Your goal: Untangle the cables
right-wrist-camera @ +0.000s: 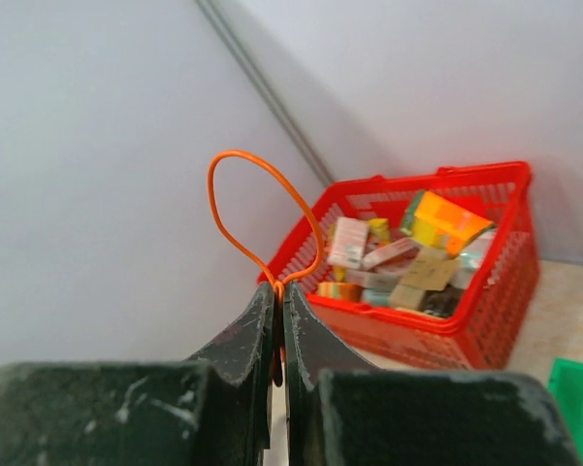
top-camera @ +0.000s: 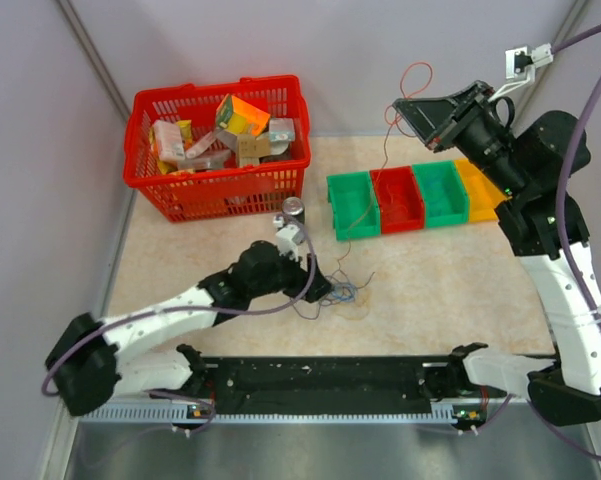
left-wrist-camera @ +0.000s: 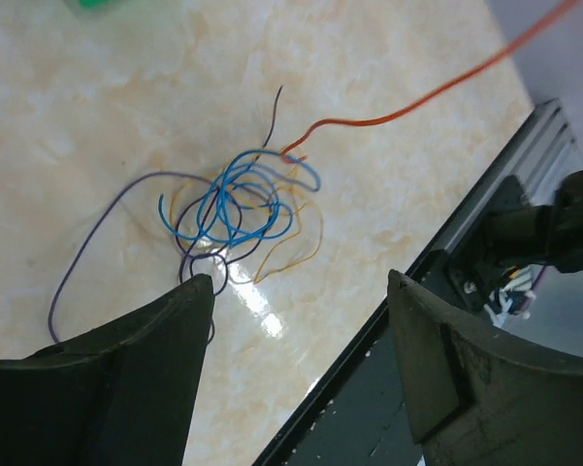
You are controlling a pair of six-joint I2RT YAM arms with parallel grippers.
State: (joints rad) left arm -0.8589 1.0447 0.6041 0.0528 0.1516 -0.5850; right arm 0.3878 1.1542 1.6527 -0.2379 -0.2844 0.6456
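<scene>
Cables (left-wrist-camera: 238,209): blue, purple-grey and yellowish loops, loosely knotted on marbled tabletop (left-wrist-camera: 97,116) near front edge. Left gripper (left-wrist-camera: 301,286) just at 9 o'clock of knot, fingers spread wide, holding nothing. Orange-red wire (left-wrist-camera: 369,121) leaving knot toward 1 o'clock, running up to right gripper (right-wrist-camera: 276,291), held high, fingers pressed together on wire's end loop. Judged step: drawing this strand clear. Next: pin knot with left fingers, then pull slowly; snag likely. Red basket (top-camera: 220,190) beyond, 11 o'clock.
</scene>
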